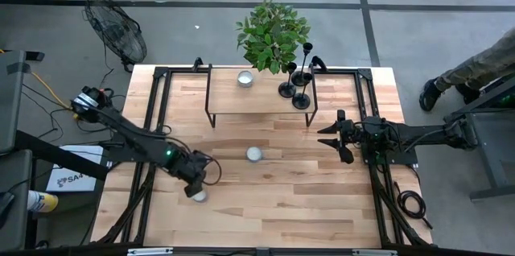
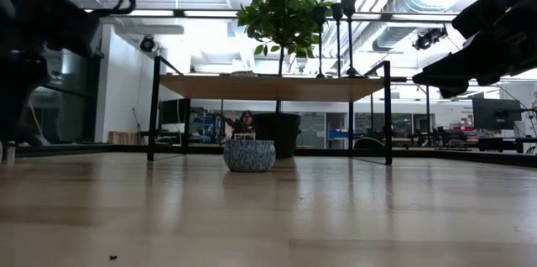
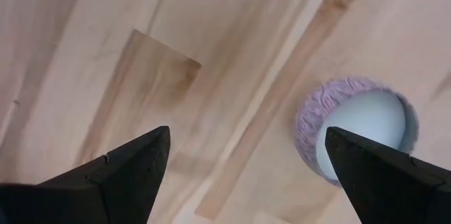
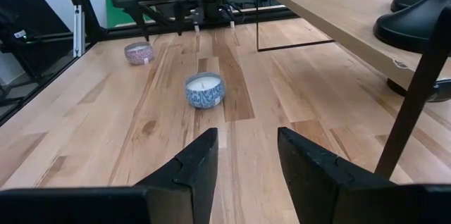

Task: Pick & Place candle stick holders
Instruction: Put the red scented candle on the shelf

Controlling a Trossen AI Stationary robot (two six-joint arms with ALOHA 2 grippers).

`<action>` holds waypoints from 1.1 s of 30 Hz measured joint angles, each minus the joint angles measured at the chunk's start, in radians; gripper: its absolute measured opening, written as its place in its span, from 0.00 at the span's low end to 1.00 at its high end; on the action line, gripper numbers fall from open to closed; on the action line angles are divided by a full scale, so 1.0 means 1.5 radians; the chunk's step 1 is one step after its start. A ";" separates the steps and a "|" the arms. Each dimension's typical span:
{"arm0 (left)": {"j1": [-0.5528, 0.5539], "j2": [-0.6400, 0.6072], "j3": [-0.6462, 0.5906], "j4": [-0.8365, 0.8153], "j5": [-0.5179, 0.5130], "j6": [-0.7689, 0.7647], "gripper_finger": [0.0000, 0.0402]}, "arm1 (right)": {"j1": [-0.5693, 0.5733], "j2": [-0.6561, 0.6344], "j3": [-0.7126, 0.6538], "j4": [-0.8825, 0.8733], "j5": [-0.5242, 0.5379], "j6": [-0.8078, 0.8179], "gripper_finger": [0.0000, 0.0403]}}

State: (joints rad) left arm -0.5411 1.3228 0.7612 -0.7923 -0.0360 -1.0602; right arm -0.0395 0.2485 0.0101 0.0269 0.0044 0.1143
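Three black candle stick holders (image 1: 286,88) (image 1: 301,100) (image 1: 310,56) stand on their round bases on a raised wooden shelf (image 1: 233,99) at the table's far middle. In the low view their cups (image 2: 336,7) show above the shelf, and in the right wrist view their bases (image 4: 416,28). My left gripper (image 1: 201,180) (image 3: 246,146) hangs open, pointing down, just over a small purple-rimmed candle (image 3: 359,129) (image 1: 199,196) near the left front. My right gripper (image 1: 334,139) (image 4: 246,143) waits at the right, level, fingers apart with nothing between them.
A blue-patterned candle (image 1: 254,154) (image 2: 249,155) sits mid-table, and a white candle (image 1: 245,79) is on the shelf beside a potted plant (image 1: 272,35). The shelf's thin black legs (image 4: 412,104) stand close to my right gripper. Bare wood (image 1: 282,208) stretches across the front.
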 joint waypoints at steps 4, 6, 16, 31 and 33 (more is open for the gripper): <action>-0.021 0.000 0.000 0.000 0.000 -0.018 0.93 | 0.000 0.000 0.000 0.000 0.000 0.000 0.35; -0.028 0.000 0.000 0.000 0.000 -0.029 0.93 | 0.000 0.000 0.000 0.000 0.000 -0.001 0.35; -0.032 0.002 0.000 0.011 0.005 -0.055 0.93 | 0.000 0.000 0.000 0.000 0.000 -0.001 0.35; -0.064 0.003 0.000 0.032 -0.003 -0.072 0.93 | 0.000 0.000 0.000 0.000 0.000 0.000 0.35; -0.064 0.003 0.000 0.035 -0.003 -0.072 0.93 | 0.000 0.000 0.000 0.000 0.000 -0.001 0.35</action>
State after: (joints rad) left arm -0.6373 1.3273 0.7612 -0.7399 -0.0410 -1.1687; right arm -0.0399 0.2485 0.0101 0.0269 0.0044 0.1127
